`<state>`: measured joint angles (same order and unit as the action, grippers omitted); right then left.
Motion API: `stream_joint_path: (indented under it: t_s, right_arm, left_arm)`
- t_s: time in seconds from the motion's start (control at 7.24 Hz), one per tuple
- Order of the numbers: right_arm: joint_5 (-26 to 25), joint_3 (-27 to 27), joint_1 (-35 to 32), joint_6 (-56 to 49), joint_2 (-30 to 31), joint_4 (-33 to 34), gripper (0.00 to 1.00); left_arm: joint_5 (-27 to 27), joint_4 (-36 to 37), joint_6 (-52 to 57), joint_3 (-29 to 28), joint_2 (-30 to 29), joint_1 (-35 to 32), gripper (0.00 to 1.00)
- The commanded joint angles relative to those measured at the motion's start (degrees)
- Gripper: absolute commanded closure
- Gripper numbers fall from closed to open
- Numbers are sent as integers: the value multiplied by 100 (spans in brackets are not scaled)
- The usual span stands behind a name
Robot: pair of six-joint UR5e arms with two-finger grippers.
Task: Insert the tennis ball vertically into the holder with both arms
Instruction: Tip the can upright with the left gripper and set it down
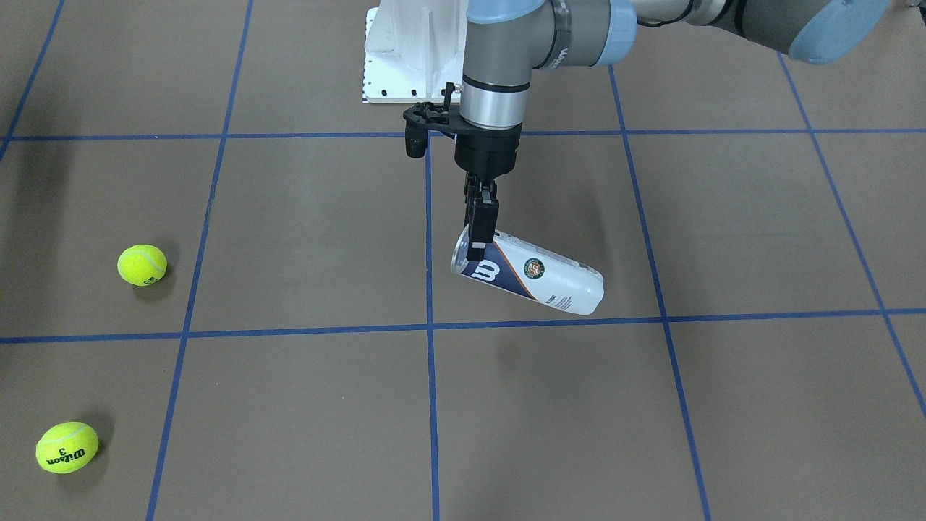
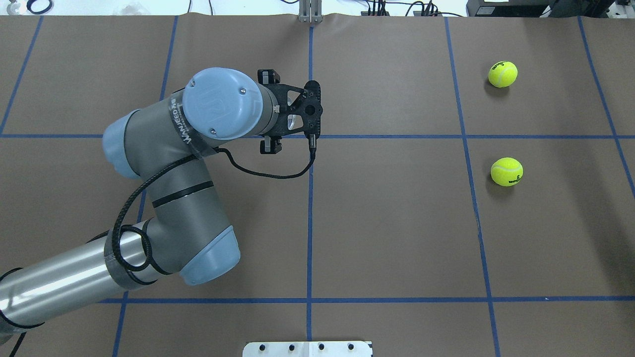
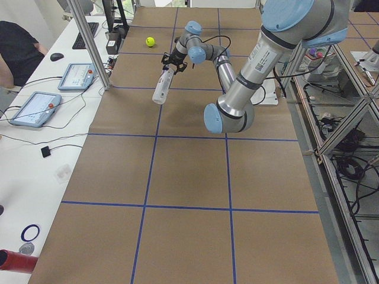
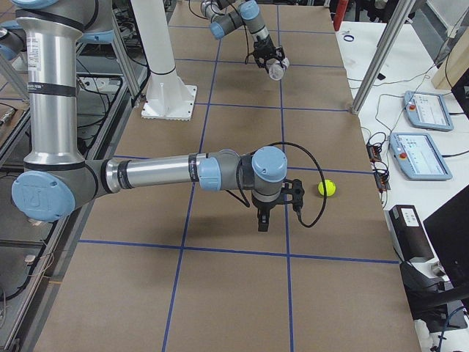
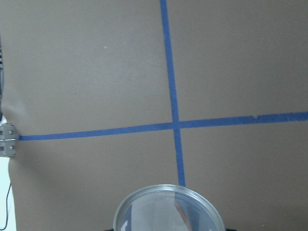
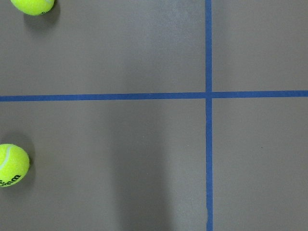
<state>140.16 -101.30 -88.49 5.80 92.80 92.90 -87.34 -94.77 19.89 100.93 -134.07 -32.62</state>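
The holder (image 1: 532, 273), a clear can with a white and navy label, hangs tilted above the table with its open end up. My left gripper (image 1: 477, 247) points down and is shut on its rim. The rim (image 5: 168, 208) fills the bottom of the left wrist view. In the overhead view the wrist hides the holder. Two yellow tennis balls (image 1: 142, 265) (image 1: 66, 447) lie on the table, far from the holder. My right gripper (image 4: 262, 224) points down over the table near one ball (image 4: 327, 188); I cannot tell whether it is open. Both balls (image 6: 12, 166) (image 6: 31, 5) show in the right wrist view.
Brown paper with a blue tape grid (image 2: 310, 198) covers the table. The white base pedestal (image 1: 409, 51) stands at the robot's side. A side table with tablets (image 3: 35, 109) and a metal post (image 3: 89, 41) runs along the far edge.
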Motion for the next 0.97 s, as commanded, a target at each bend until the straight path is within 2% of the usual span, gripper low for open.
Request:
stream_joint_path:
  t_s: [0.0,0.28,0.41,0.69,0.83]
  right_arm:
    - [38,-91,-1,0,-7,0,1]
    - [47,-171,-1,0,-7,0,1]
    - [47,-197,-1,0,-16,0,1]
    - [47,-215,-1,0,-51,0,1]
    - [47,-224,-1,0,-51,0,1]
  left_arm:
    - [-2,-939,-1567,375,204,-16,54]
    - [6,-2914,-3308,375,721,-16,55]
    - [15,-4151,-3786,366,1246,-16,58]
    - [488,-6045,-3992,262,1969,1,58]
    - [490,-6680,-4010,9,2016,10,58]
